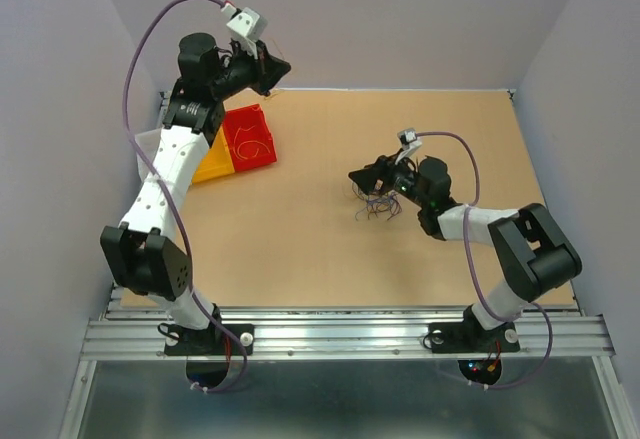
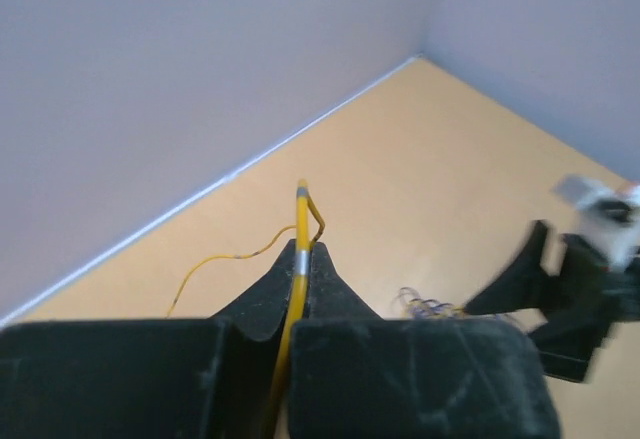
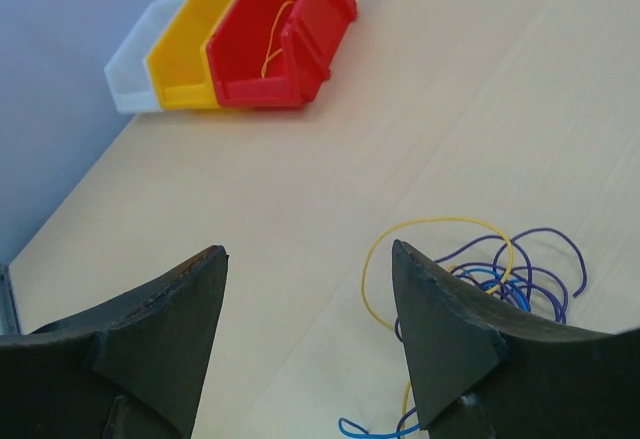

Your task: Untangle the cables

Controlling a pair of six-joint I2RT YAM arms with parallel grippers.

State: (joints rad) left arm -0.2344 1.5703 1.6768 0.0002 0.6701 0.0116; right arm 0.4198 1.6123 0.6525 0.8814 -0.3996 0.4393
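Note:
The cables [image 1: 378, 205] lie in a small tangle of blue, purple and yellow wires mid-table, also seen in the right wrist view [image 3: 505, 271]. My right gripper [image 1: 366, 179] hovers at the tangle's left edge; its jaws [image 3: 307, 254] stand open with bare table between them and the wires beside the right finger. My left gripper [image 1: 266, 67] is raised at the back left, shut [image 2: 303, 249] on one yellow cable [image 2: 302, 209] whose thin tail hangs to the left. The tangle [image 2: 425, 306] shows small in the left wrist view.
A red bin [image 1: 248, 137] with a yellow wire [image 3: 272, 44] inside stands at the back left, next to a yellow bin [image 1: 213, 164] and a white bin [image 1: 150, 144]. Grey walls enclose the table on three sides.

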